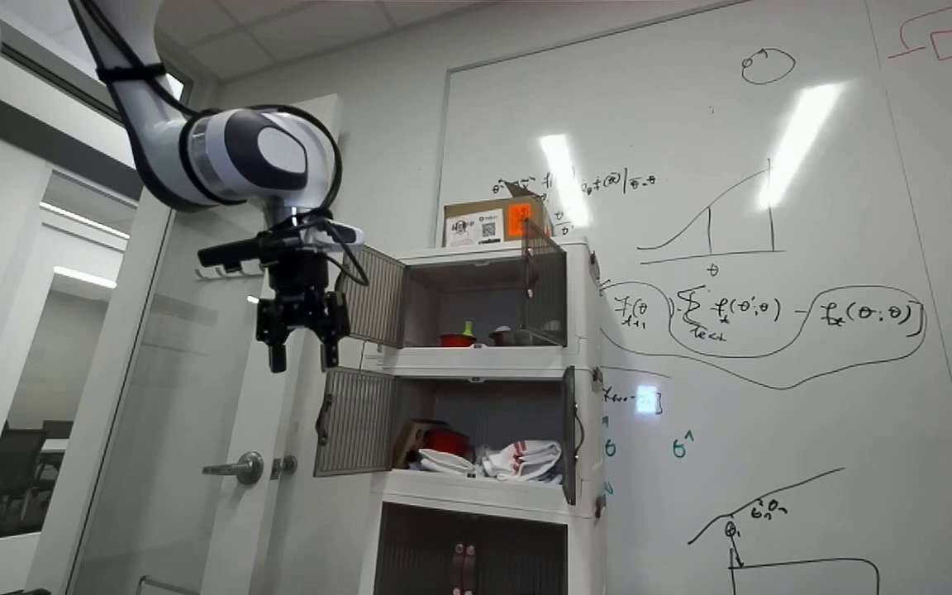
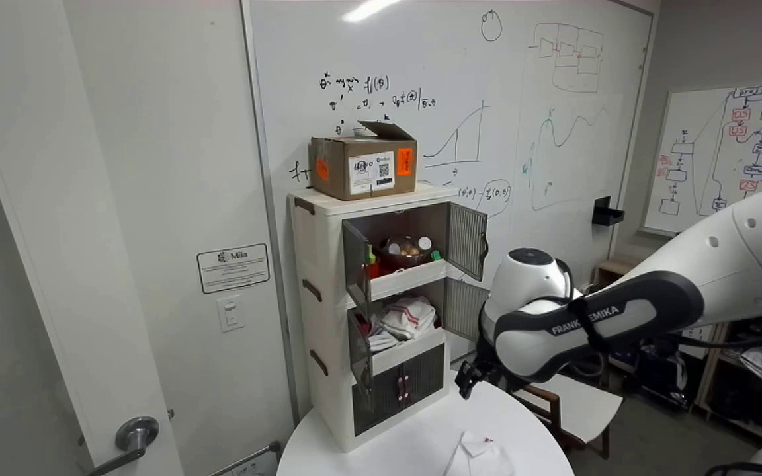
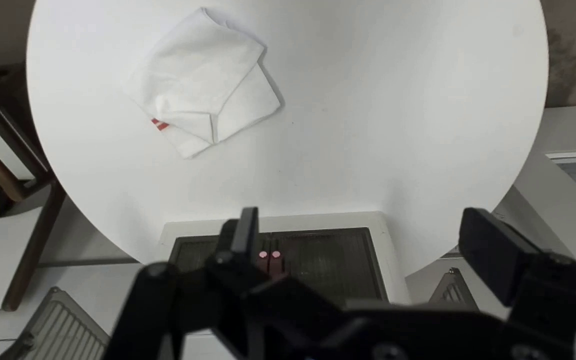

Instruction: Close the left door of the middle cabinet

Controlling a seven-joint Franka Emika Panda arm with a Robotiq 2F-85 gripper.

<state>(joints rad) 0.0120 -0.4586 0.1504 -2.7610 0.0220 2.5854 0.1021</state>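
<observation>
The left door (image 1: 354,423) of the middle cabinet (image 1: 476,489) is a ribbed grey panel. It stands open, swung out from the left edge. In an exterior view the left door (image 2: 360,354) shows nearly edge-on, left of the opening of the middle cabinet (image 2: 409,352). My gripper (image 1: 303,357) is open and empty, fingers down, in front of the unit and apart from the door. It also shows beside the arm in an exterior view (image 2: 468,382). In the wrist view, a panel corner (image 3: 452,290) shows near the right finger of my gripper (image 3: 361,235); I cannot tell its tier.
The right door (image 1: 569,435) of the middle tier and both top-tier doors stand open. Towels (image 1: 525,460) lie inside the middle tier. The bottom doors (image 2: 399,391) are shut. A cardboard box (image 2: 364,166) sits on top. A folded cloth (image 3: 203,75) lies on the round table (image 3: 393,100).
</observation>
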